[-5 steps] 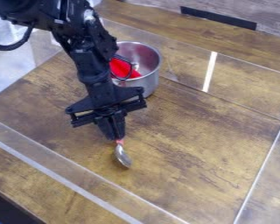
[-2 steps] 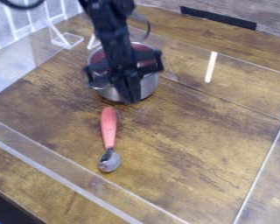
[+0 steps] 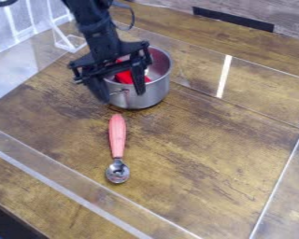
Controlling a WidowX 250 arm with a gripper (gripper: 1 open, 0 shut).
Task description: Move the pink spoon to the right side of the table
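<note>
Only got the one camera to go on here, so that's the whole tour. The pink spoon [image 3: 117, 136] is lying flat on the wooden table [image 3: 220, 173], handle pointing up the frame toward the steel pot [image 3: 156, 67] and the little round metal bowl end nearest me. Nothing is propping it up; it's just resting on its own weight, and I can see a bit of bare wood between the handle tip and the pot. My gripper [image 3: 123, 96] is up by the pot, in front of its near-left side, with the fingers spread apart and nothing between them that I can make out. Can't tell if a fingertip is actually brushing the steel. There's a bright red thing [image 3: 142, 77] sitting in the pot, held in by the walls, and I'd leave it alone since it's not part of this job. So the spoon is loose, sitting left of the middle, and I reckon the carry to the right side is still to be done. I'd back off from the pot, line up over the handle and pinch it across its narrow width. My worry is the heavy-looking metal end making it swivel if I grab too far up the handle.
</note>
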